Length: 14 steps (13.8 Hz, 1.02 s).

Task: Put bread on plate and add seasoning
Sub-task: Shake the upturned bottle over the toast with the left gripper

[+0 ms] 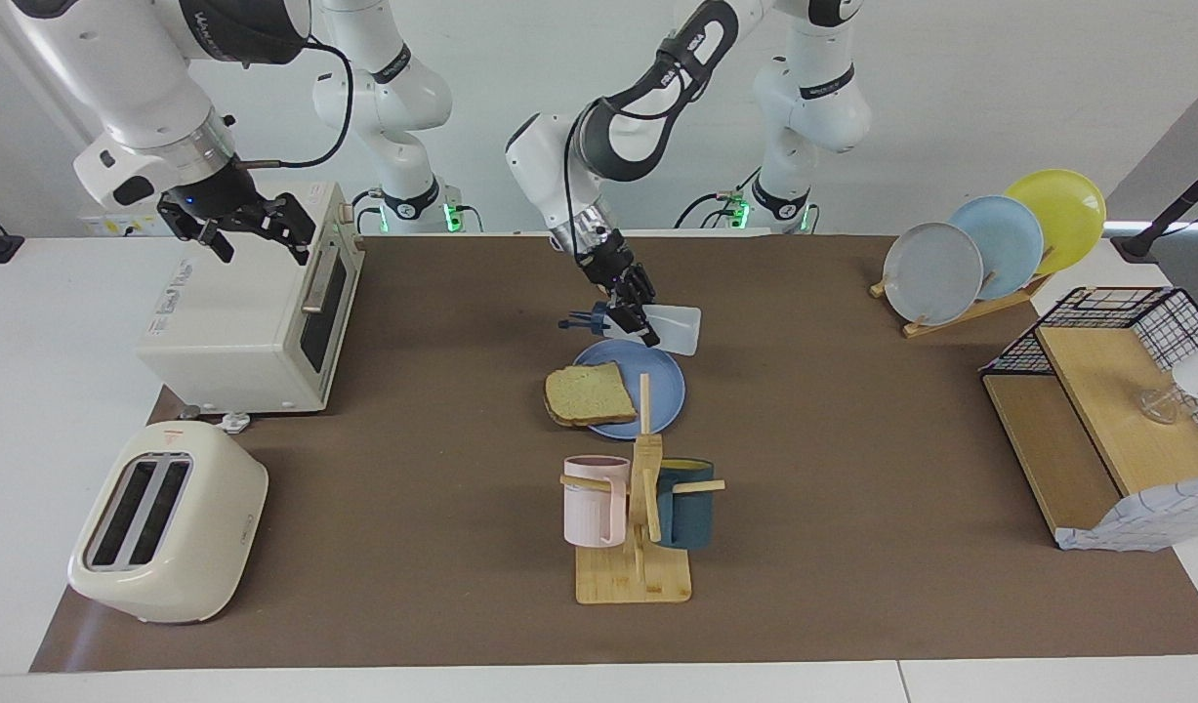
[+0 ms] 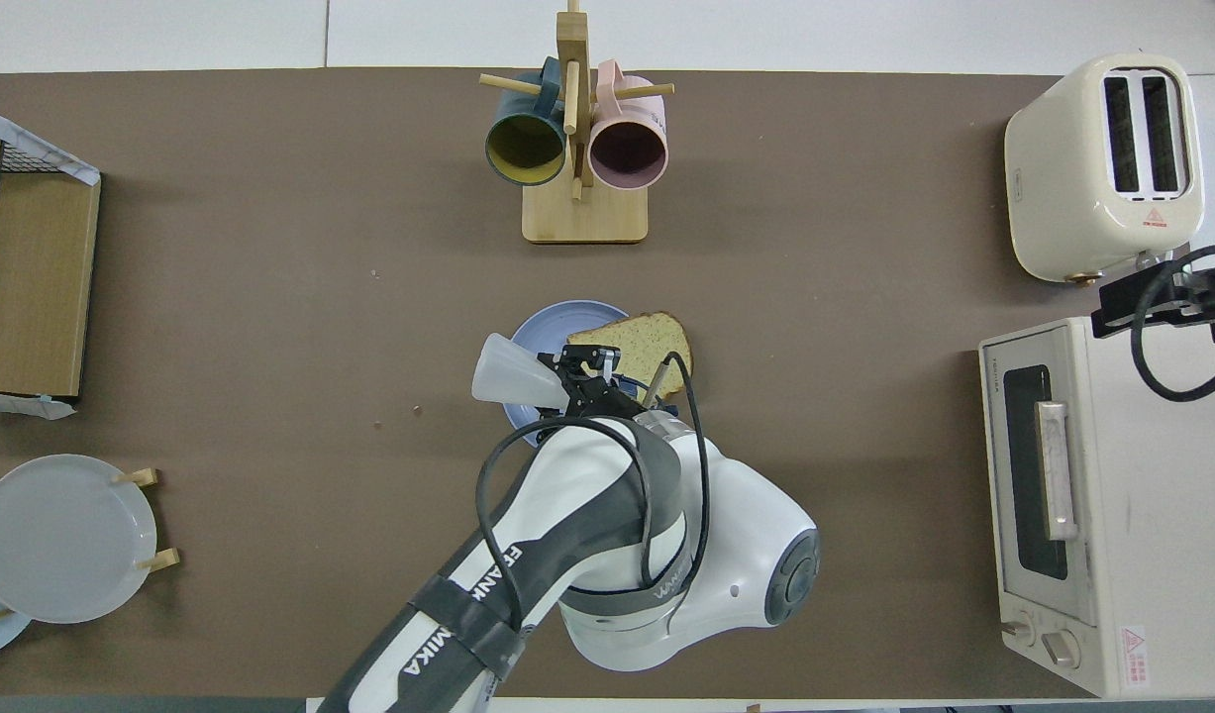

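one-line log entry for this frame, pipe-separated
bread: on plate, overhanging rim | left claw: holds seasoning tipped sideways over plate's robot-side edge | right claw: waits over toaster oven

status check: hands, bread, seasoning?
Left hand shut on seasoning, bottle tipped sideways over plate. Right hand waits over toaster oven. Bread on plate, overhanging rim. Nothing in the way.

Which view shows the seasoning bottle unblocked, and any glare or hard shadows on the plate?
Facing view: seasoning bottle, tipped sideways in the left gripper over the plate, shows unblocked; no glare, soft shadows. Overhead view: the left arm hides its cap and some plate. Right gripper waits over the oven.
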Each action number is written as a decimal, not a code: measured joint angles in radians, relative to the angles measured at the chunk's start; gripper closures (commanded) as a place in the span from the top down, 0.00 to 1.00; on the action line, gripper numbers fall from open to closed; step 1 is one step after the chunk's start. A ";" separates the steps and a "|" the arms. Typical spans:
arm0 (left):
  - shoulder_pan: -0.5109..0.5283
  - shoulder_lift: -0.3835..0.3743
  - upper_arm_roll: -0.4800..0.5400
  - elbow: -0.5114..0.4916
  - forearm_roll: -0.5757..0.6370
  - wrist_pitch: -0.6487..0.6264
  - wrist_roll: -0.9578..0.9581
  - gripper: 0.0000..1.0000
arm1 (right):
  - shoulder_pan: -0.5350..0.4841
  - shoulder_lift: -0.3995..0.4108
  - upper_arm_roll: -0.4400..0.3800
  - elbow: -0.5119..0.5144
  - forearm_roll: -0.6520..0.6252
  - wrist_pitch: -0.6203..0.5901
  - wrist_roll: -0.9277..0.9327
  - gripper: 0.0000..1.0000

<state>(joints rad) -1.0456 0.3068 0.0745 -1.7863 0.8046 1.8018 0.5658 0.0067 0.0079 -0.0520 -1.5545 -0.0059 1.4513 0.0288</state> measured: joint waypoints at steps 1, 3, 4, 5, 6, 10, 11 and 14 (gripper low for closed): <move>-0.009 0.022 0.000 0.013 0.040 -0.020 -0.001 0.00 | 0.000 0.000 -0.002 0.000 0.000 0.000 0.000 1.00; -0.024 0.048 0.001 0.021 0.109 -0.050 -0.002 0.00 | 0.000 -0.001 -0.003 0.001 0.000 0.001 -0.001 1.00; -0.026 0.054 0.001 0.022 0.149 -0.059 -0.003 0.00 | 0.000 -0.001 -0.002 0.002 0.000 0.003 -0.001 1.00; -0.026 0.056 0.002 0.022 0.186 -0.072 -0.003 0.00 | 0.000 -0.001 -0.002 0.002 0.000 0.005 -0.001 1.00; -0.026 0.058 0.004 0.020 0.224 -0.081 -0.003 0.00 | 0.000 -0.001 -0.002 0.002 0.000 0.005 -0.001 1.00; -0.021 0.065 0.013 -0.023 0.368 -0.106 -0.002 0.00 | 0.000 -0.001 -0.002 -0.003 0.000 0.031 -0.001 1.00; -0.017 0.066 0.019 -0.036 0.396 -0.109 -0.002 0.00 | 0.000 -0.001 -0.003 -0.008 0.000 0.051 -0.001 1.00; 0.017 0.102 0.028 -0.053 0.474 -0.111 -0.003 0.00 | -0.001 -0.002 -0.003 -0.028 0.000 0.088 -0.001 1.00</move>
<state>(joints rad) -1.0288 0.4090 0.1020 -1.8391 1.2782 1.6910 0.5631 0.0053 0.0064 -0.0553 -1.5829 -0.0059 1.5392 0.0283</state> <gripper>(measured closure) 0.568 0.000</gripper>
